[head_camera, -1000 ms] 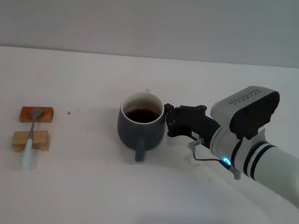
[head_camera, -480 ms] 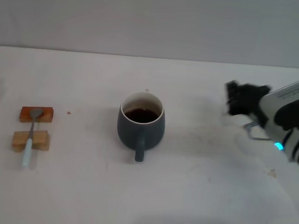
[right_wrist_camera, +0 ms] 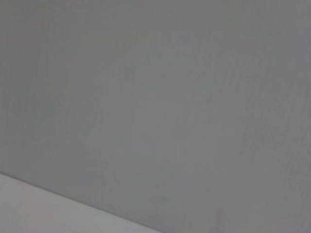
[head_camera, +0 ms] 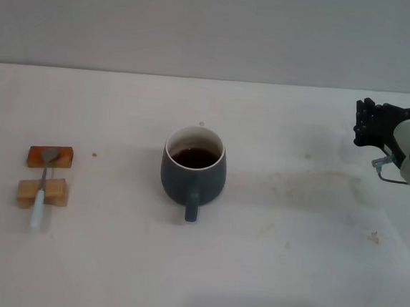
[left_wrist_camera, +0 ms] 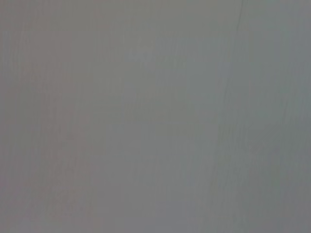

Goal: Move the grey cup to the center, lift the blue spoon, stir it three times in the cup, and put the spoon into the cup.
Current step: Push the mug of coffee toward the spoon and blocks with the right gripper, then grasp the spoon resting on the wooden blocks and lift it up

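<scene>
The grey cup (head_camera: 193, 169) stands near the middle of the white table, with dark liquid inside and its handle pointing toward me. The blue spoon (head_camera: 40, 195) lies at the left across two small wooden blocks, with its metal bowl on the far block and its pale blue handle toward me. My right gripper (head_camera: 369, 123) is at the far right edge, raised and well away from the cup, holding nothing. My left gripper is out of view. Both wrist views show a plain grey wall, with a strip of white table in the right one.
Two small wooden blocks (head_camera: 49, 157) (head_camera: 42, 192) carry the spoon at the left. The white table (head_camera: 289, 261) has faint stains to the right of the cup.
My right gripper has pulled back to the right and up, from beside the cup to the frame's right edge. The cup and spoon have stayed put.
</scene>
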